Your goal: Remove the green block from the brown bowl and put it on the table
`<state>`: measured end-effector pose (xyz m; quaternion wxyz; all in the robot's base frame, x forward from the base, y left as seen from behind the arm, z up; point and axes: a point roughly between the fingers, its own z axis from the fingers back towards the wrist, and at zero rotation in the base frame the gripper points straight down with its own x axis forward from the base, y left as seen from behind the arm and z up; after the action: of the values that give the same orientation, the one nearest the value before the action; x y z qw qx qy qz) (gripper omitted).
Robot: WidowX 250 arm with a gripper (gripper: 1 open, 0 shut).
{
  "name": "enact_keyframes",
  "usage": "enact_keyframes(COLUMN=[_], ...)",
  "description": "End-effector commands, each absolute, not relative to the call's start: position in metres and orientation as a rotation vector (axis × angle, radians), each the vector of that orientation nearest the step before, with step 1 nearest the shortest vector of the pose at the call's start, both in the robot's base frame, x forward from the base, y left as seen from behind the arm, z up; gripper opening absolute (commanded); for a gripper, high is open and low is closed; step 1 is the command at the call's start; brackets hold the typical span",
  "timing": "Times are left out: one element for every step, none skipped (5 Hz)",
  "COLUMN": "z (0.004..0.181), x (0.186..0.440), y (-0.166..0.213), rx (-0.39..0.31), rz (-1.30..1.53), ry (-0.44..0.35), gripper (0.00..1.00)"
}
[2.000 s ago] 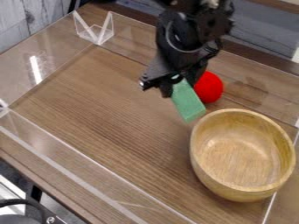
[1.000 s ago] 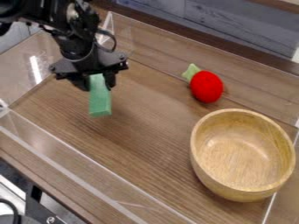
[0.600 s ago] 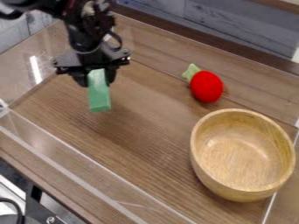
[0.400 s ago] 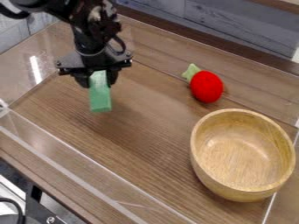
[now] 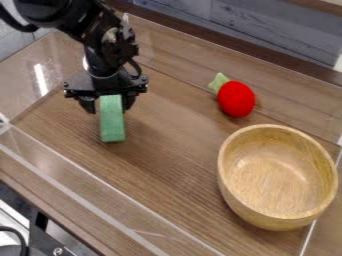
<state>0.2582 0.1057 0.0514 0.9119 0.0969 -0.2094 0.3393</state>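
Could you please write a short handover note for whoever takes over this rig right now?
Tool: jaws at the top end of the green block; whether they touch it cannot be told.
Green block: on the table, left of centre, out of the brown bowl.
Brown bowl: empty, at the right. A red ball lies behind it.
Done: block out of the bowl and lowered to the table.
Left: make sure the jaws are free of the block and lift the tool clear.

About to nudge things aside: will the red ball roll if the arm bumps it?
Probably, since the red ball is round and sits free on the table. The small green piece joined to it may make it wobble or stop early.
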Motion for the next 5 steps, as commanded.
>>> enact_keyframes(z=[0.08,0.075,0.065,0.055,0.047], x=[0.275,0.277,0.275,0.271,0.269], y=[0.096,0.091,0.088,0.09,0.094], rx=[0.186,0.186,0.195,0.19,0.188], rz=[0.634,0.641,0.653,0.669,0.687], ry=[-0.477,-0.443,-0.407,-0.369,-0.342], gripper=[1.0,1.0,1.0,1.0,1.0])
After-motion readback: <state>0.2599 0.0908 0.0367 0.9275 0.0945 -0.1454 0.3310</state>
